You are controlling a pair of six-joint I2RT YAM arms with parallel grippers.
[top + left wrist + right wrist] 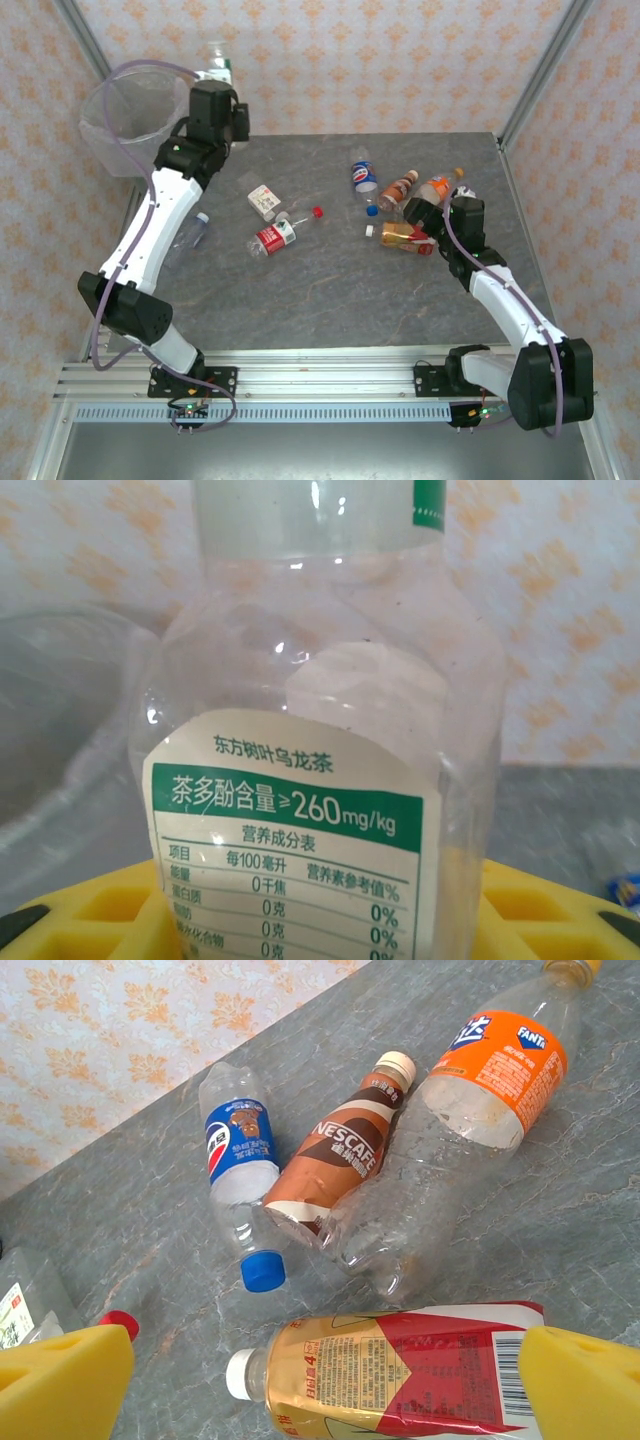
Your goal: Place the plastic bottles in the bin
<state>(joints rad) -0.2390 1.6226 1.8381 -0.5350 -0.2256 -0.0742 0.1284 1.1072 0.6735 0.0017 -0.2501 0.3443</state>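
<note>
Transfer is judged the step in hand. In the top view, the white-green bottle [217,60] is held upright by the left gripper [217,80], just right of the bin [100,135] and not yet over its mouth. The right gripper [422,222] is far right of the bin.

In the left wrist view, yellow pads [100,910] are on either side of the bottle's base, with the bin's wall to the left.

In the right wrist view, the fingers are spread wide and empty, and the red-yellow bottle [400,1370] is laid along the line between them.

- Robot test cell, lab-type; aluminium frame posts [545,68] carry floral wall panels [400,60];
- left arm [160,220], right arm [505,305] bolted to slotted rail [320,385] at table [340,290] edge
</note>
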